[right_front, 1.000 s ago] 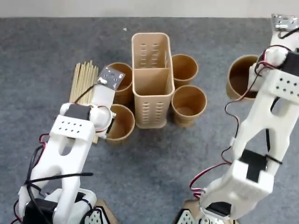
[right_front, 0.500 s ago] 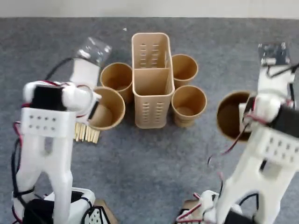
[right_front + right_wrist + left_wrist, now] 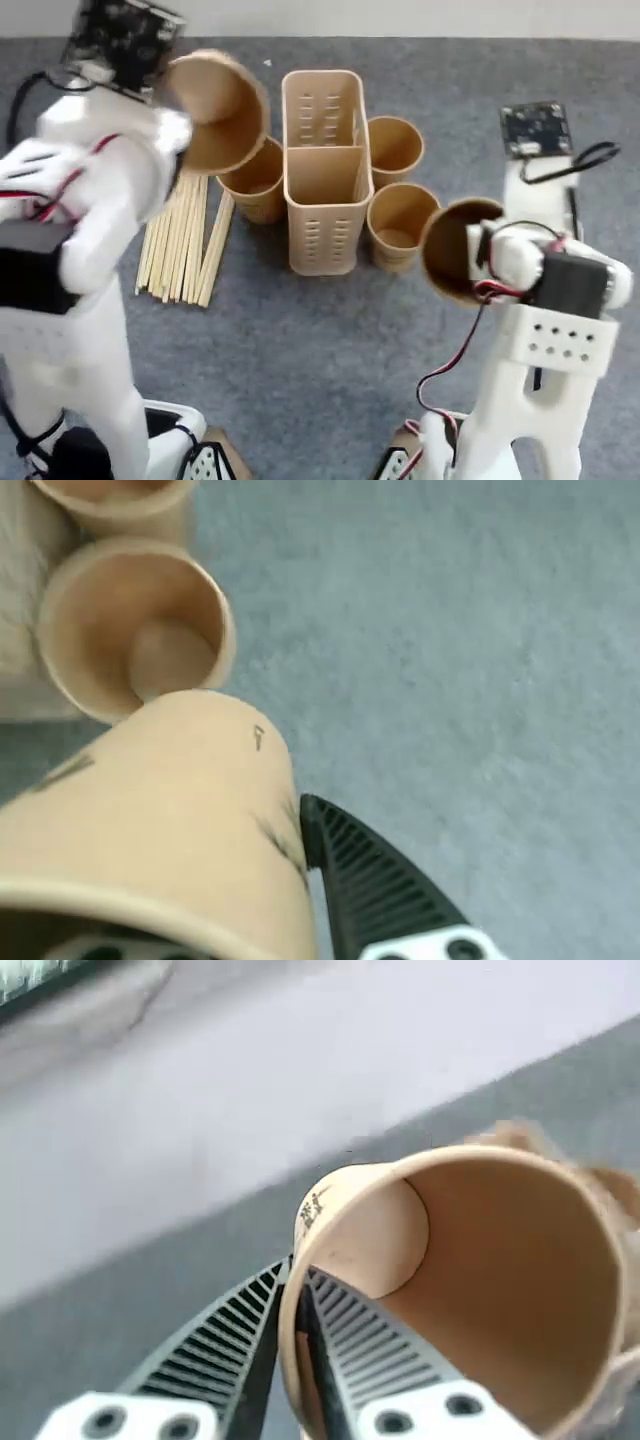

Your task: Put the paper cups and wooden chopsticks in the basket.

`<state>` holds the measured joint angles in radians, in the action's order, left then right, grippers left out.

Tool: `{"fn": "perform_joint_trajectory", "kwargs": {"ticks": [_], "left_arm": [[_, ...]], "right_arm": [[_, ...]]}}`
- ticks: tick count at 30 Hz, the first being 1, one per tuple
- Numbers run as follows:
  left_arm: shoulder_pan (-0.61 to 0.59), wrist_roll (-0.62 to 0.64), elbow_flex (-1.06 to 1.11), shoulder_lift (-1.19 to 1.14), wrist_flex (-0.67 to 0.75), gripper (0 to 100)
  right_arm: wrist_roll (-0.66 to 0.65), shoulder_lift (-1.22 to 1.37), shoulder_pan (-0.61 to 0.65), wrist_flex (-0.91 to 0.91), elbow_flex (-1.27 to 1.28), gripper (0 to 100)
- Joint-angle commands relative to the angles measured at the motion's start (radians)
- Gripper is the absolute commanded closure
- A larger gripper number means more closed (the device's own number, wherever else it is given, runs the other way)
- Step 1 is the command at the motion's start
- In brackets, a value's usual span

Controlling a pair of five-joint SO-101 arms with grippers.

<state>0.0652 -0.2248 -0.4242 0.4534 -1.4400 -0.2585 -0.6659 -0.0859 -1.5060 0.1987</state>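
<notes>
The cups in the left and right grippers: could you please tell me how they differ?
The left cup hangs left of the basket, beside its far half; the right cup hangs right of it, beside its near half. The left cup's mouth faces right, the right cup's faces left. Both are tipped, brown paper.

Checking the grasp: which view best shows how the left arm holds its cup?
The left wrist view: the left end effector clamps the paper cup at its rim, one finger inside. The high view shows it aloft, tilted, grip hidden.
</notes>
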Motion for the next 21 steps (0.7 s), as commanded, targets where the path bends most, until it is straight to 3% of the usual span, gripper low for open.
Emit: {"fn": "perform_joint_trajectory", "kwargs": {"ticks": [1, 8, 21], "left_arm": [[0.091, 0.032, 0.045, -0.054, 0.143, 100], [0.116, 0.081, 0.030, -0.334, 0.281, 100], [0.196, 0.212, -0.168, -0.573, 0.255, 100]], "right_arm": [[0.089, -0.024, 0.108, 0.110, 0.022, 99.4], [0.181, -0.024, 0.186, 0.271, 0.053, 99.4], [0.175, -0.024, 0.186, 0.277, 0.050, 99.4]]}}
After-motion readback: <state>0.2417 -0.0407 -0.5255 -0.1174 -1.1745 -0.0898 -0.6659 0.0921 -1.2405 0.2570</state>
